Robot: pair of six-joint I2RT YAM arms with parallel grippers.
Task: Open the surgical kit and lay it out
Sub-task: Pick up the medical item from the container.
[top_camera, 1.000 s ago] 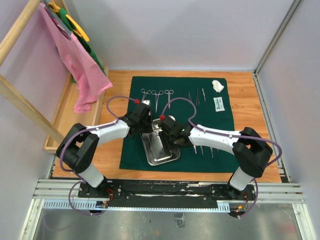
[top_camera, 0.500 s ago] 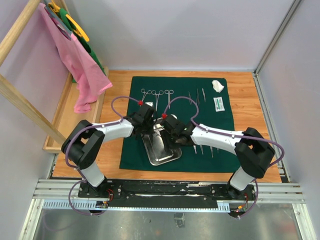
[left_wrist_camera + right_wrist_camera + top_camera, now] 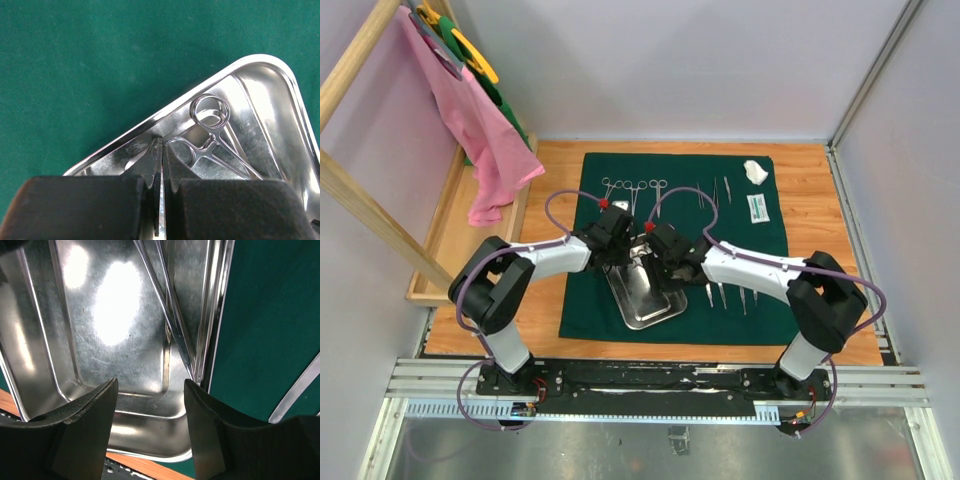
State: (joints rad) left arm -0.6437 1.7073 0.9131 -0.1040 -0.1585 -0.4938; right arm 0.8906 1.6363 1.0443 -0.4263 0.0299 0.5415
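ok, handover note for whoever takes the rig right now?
Left tool: shut, over the inside of the rectangular shiny steel tray.
Right tool: open, over the tray's inside.
Done: dark green cloth wrap spread flat; row of ring-handled steel forceps, thin steel tweezers, white gauze wad and small white packet lie on it.
Left to do: tray forceps lie inside the tray, probably next to lay out.

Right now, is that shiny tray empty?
No, the left wrist view shows ring-handled forceps lying inside the steel tray.
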